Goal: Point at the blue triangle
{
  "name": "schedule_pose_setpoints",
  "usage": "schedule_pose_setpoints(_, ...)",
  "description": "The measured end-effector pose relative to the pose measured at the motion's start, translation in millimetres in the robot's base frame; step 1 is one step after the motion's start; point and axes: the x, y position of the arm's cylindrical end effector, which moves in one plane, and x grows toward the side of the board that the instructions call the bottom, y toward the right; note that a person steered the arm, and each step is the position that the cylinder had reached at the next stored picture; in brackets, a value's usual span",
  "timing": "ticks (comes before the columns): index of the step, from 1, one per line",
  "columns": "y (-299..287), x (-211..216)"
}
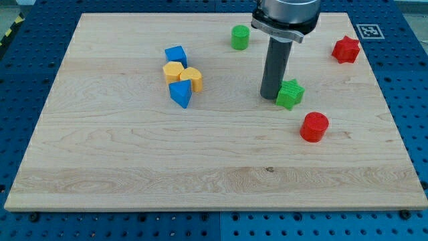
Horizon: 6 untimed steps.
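The blue triangle (180, 94) lies left of the board's middle, touching a yellow block (192, 78) above it and to its right. A yellow hexagon (173, 71) and a blue cube (176, 55) sit just above. My tip (270, 98) rests on the board well to the right of the blue triangle, right beside the left edge of a green star (290, 94).
A green cylinder (240, 37) stands near the view's top. A red star (346, 49) is at the upper right. A red cylinder (313, 126) lies below and right of the green star. The wooden board (134, 167) sits on a blue perforated table.
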Motion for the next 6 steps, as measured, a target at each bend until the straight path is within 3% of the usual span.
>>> schedule_pose_setpoints(2,-34,20)
schedule_pose_setpoints(3,-71,59)
schedule_pose_setpoints(4,-144,77)
schedule_pose_setpoints(5,-215,41)
schedule_pose_setpoints(6,-217,4)
